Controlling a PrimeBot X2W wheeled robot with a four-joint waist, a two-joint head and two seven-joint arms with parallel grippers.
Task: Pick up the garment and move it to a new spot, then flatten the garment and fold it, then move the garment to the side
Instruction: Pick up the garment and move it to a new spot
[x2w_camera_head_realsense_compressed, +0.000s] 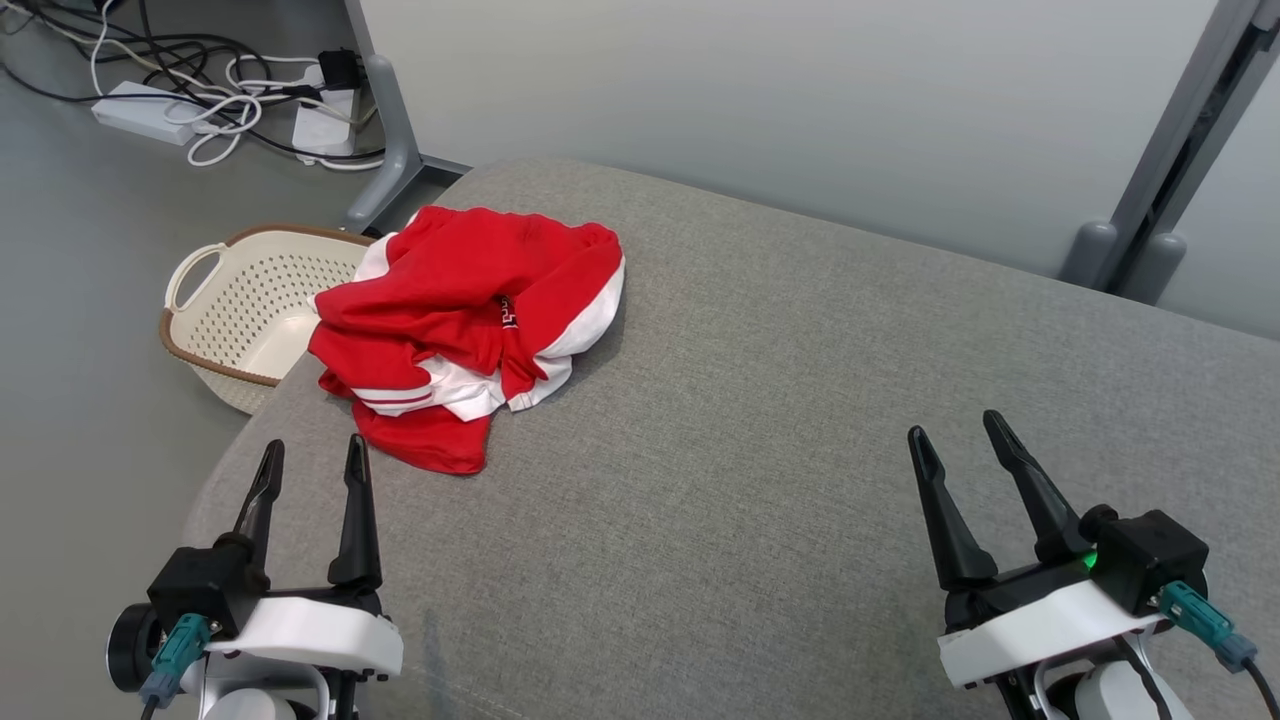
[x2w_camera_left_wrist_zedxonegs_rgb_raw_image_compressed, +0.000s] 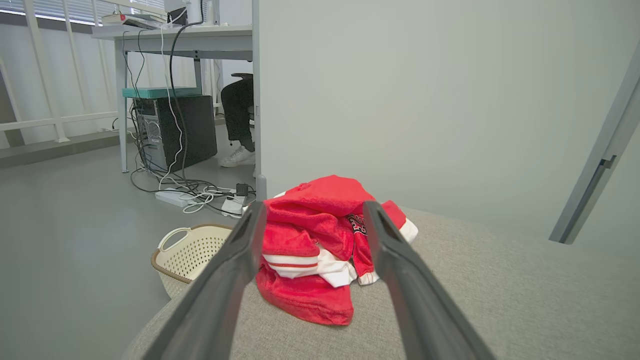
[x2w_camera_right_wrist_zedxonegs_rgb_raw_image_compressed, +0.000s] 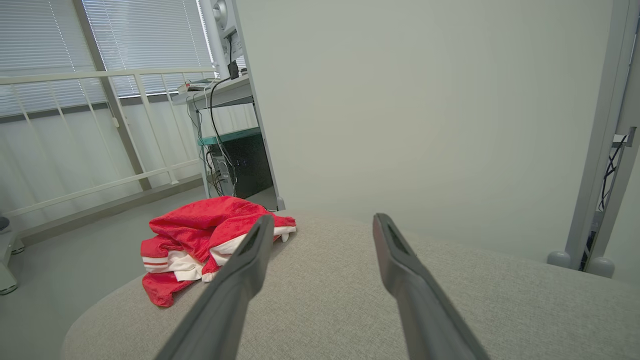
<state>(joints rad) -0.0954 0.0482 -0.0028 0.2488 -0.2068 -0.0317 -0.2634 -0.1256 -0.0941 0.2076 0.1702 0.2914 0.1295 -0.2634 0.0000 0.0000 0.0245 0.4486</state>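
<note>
"Red and white garment (x2w_camera_head_realsense_compressed: 470, 330): where did it lie?"

"Crumpled in a heap on the grey pad (x2w_camera_head_realsense_compressed: 760, 470), at the far left corner. A cream basket (x2w_camera_head_realsense_compressed: 250, 310) stood on the floor just beside that corner, to the left."

"And the grippers?"

"The left gripper (x2w_camera_head_realsense_compressed: 313, 443) hovered over the pad's near left edge, fingers spread apart and holding nothing. The garment lay just beyond the tips, not touching them, and in the left wrist view it showed between the two fingers. The right gripper (x2w_camera_head_realsense_compressed: 953, 424) was at the near right, well apart from the garment, likewise spread wide and empty."

"What lay beyond?"

"Cables and a power strip (x2w_camera_head_realsense_compressed: 145, 115) lay on the floor at the far left, and a pale wall (x2w_camera_head_realsense_compressed: 800, 100) stood behind the pad. The left wrist view also caught a computer (x2w_camera_left_wrist_zedxonegs_rgb_raw_image_compressed: 170, 130) under a desk, with a person's shoe (x2w_camera_left_wrist_zedxonegs_rgb_raw_image_compressed: 237, 157) beside it."
</note>
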